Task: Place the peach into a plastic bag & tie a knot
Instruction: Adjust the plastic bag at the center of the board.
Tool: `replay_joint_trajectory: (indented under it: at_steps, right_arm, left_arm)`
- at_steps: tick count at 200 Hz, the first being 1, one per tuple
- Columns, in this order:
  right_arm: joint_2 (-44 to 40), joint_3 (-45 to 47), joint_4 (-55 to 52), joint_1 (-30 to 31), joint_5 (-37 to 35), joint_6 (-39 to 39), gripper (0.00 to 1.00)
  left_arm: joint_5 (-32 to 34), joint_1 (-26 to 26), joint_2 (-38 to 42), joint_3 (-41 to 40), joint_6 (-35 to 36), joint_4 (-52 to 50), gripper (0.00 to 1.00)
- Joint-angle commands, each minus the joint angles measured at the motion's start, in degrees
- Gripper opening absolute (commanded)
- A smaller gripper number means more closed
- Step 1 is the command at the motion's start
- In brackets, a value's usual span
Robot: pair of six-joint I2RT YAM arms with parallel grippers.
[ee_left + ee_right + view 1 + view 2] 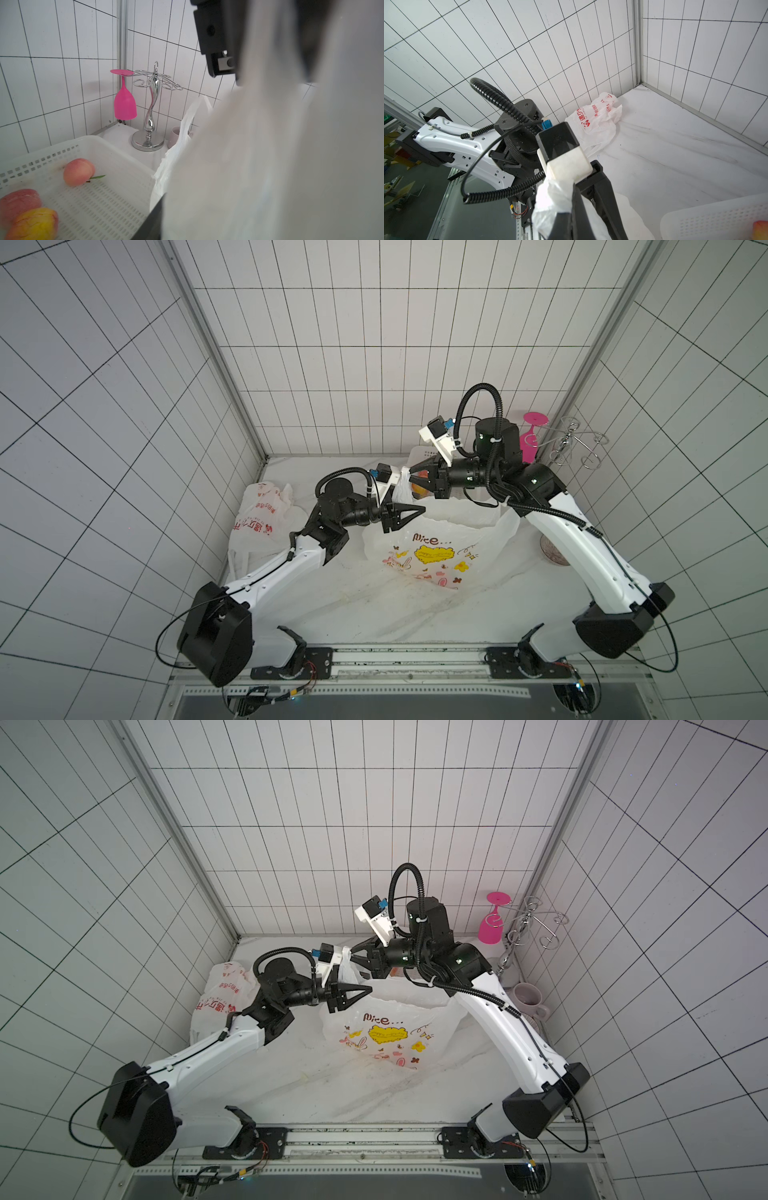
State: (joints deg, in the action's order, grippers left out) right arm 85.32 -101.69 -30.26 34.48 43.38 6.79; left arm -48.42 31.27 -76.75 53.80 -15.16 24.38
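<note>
Toward twelve o'clock: bag rim held high, peach waiting

Right gripper (pixel 411 476) is clenched on the rim of the printed plastic bag (pixel 432 547), holding it up, likely so the mouth gapes. Left gripper (pixel 422 510) sits at the mouth's nine o'clock side; whether it grips I cannot tell. The peach (pixel 79 171) lies with others in the white basket (pixel 89 138) at twelve o'clock, outside the bag.

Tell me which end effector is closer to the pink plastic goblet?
Right. The right end effector, gripping the white cartoon-print plastic bag, is back toward the goblet; the left end effector sits farther forward.
</note>
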Motion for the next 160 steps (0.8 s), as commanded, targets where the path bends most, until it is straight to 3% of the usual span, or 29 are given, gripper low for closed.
replay_joint_trajectory:
  at_steps: [1, 20, 38, 69, 107, 139, 160]
  right_arm:
    - [-0.22, 2.89, 3.03, -0.74, 2.08, 1.45, 0.05]
    - [-0.24, 3.34, 3.25, -0.87, 1.86, 2.12, 0.06]
    - [-0.74, 3.39, 3.24, -1.61, 1.17, 3.06, 0.14]
    - [-5.11, 4.33, 3.28, -7.88, 0.36, 7.09, 0.41]
    - [-15.16, 13.23, 2.01, -19.98, -2.92, 11.19, 0.59]
    - [-25.86, 26.13, 0.14, -30.95, -15.74, 15.04, 0.71]
    - [-29.75, 32.03, -0.37, -34.29, -13.65, 15.28, 0.78]
  left_arm:
    - [2.56, -0.35, -0.1, -0.59, -2.49, 3.56, 0.32]
    - [2.83, -0.44, 0.02, -0.97, -3.4, 3.57, 0.22]
    - [3.15, -0.52, 0.41, -1.37, -3.64, 3.11, 0.14]
    - [6.75, -2.1, 2.27, -2.61, -4.91, 0.12, 0.0]
    - [13.33, -4.37, 6.13, -4.94, -7.7, -2.01, 0.0]
    - [17.3, -5.02, 7.23, -5.81, -8.57, -2.95, 0.0]
    - [18.45, -6.24, 7.58, -6.21, -10.41, -3.15, 0.0]
